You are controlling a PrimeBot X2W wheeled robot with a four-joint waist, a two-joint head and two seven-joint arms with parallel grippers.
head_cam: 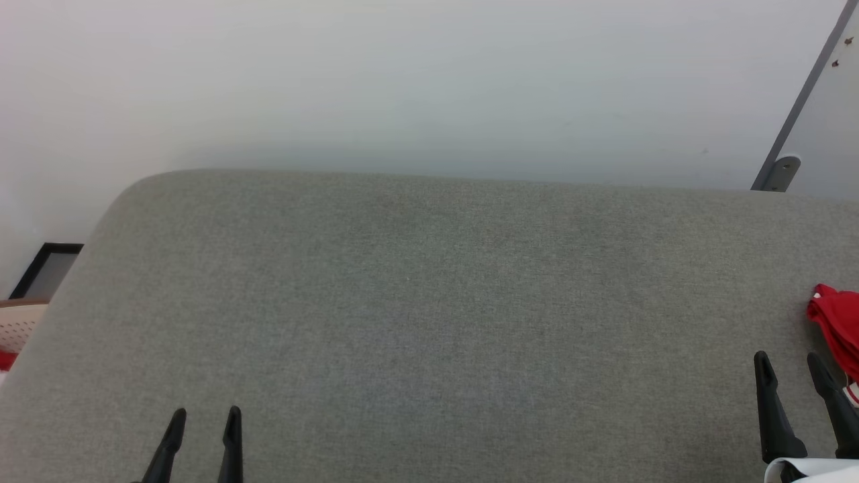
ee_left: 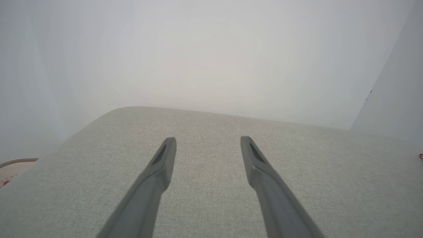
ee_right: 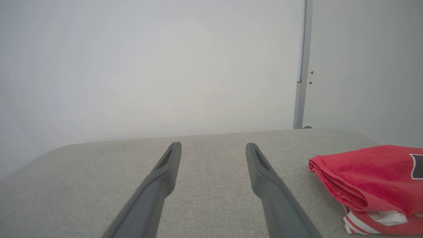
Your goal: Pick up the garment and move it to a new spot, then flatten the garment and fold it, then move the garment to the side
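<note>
Lying folded on one grey worktop (head_cam: 429,302), one red garment (ee_right: 370,178), left tool (head_cam: 205,412), right tool (head_cam: 786,357), both released, empty

Left tool (head_cam: 207,410) spread, right tool (head_cam: 786,355) spread

The garment (head_cam: 835,329) lies at the right end of the worktop (head_cam: 429,322), cut by the picture's edge. In the right wrist view its black lettering (ee_right: 417,166) is cropped and unreadable. Off the worktop's left corner, a pale perforated thing (head_cam: 17,325) is cut off, with too little showing to name it.
</note>
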